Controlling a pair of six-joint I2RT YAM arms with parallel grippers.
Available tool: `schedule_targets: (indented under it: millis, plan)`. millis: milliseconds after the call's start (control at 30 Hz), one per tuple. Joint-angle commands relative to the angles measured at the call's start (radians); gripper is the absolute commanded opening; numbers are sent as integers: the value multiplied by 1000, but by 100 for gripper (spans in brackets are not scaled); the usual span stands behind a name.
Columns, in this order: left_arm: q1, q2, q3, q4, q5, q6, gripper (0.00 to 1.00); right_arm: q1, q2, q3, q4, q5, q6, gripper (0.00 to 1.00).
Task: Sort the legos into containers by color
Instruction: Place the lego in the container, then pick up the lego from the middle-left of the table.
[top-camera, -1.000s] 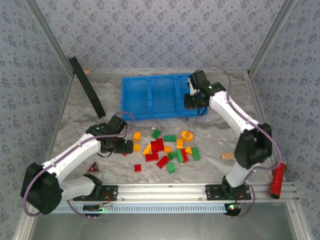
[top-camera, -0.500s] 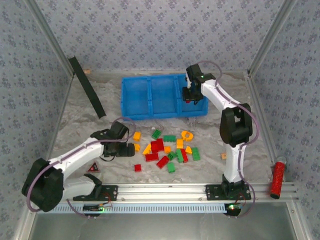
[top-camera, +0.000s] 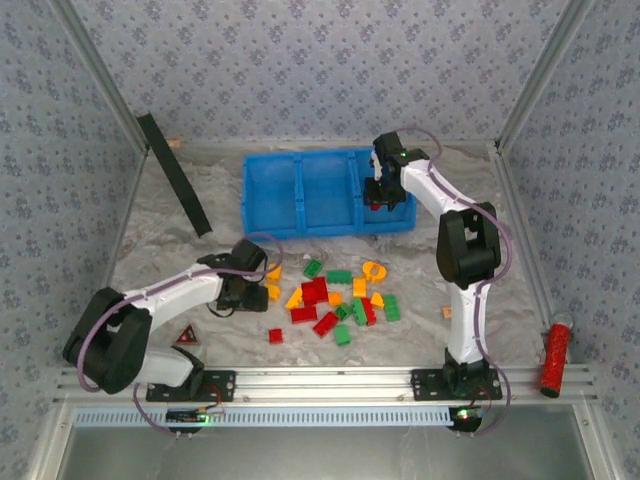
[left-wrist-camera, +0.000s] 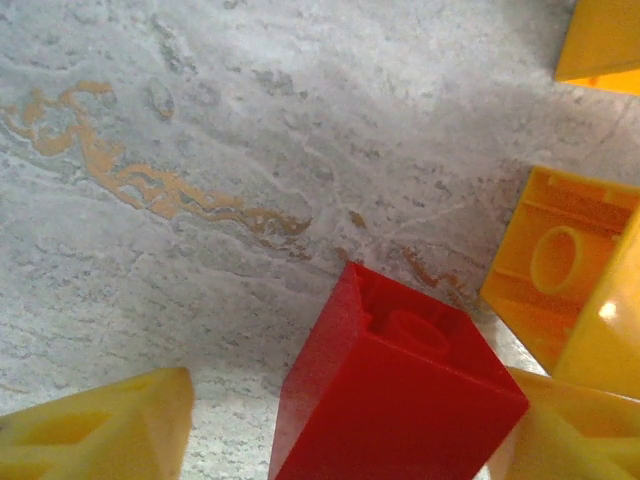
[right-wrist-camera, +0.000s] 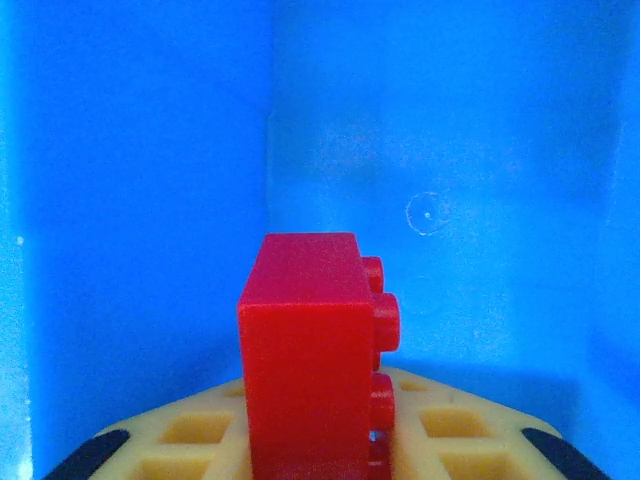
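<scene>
Down near the rail, the left gripper (top-camera: 265, 291) sits low on the marbled table (top-camera: 160, 250) at the left edge of the loose legos (top-camera: 335, 300). Its jaws are parted, with a red lego (left-wrist-camera: 395, 395) standing between the yellow fingers (left-wrist-camera: 95, 430), bare table showing on one side of it and an orange brick (left-wrist-camera: 555, 260) just beside. Farther back, the right gripper (top-camera: 377, 198) hangs over the right-hand compartment of the blue tray (top-camera: 300, 156), jaws drawn in narrow on a studded red brick (right-wrist-camera: 305, 350) with blue plastic behind it.
</scene>
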Motion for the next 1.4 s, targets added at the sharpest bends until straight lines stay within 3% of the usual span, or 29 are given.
schedule_targets:
  millis: [0, 233, 433, 700, 967, 1133, 1367]
  plan:
    - [-7, 20, 32, 18, -22, 24, 67, -4, 8, 33, -20, -26, -22, 32]
    - [-8, 59, 39, 35, -26, 43, 52, -4, -20, 9, -21, -45, -33, 42]
    - [-17, 73, 53, 29, -20, 46, 34, -3, -114, -83, -12, -48, -29, 46]
    - [-47, 43, 164, -121, -29, 56, 25, 15, -339, -287, -12, -51, -21, 50]
    - [-104, 125, 560, -198, -54, 101, 23, 25, -627, -569, -9, -65, 29, 52]
    - [-163, 339, 894, -158, -99, 183, 22, 26, -802, -798, 36, -87, 125, 54]
    - [-223, 690, 1364, -137, -122, 260, 20, 48, -968, -993, 128, -111, 206, 55]
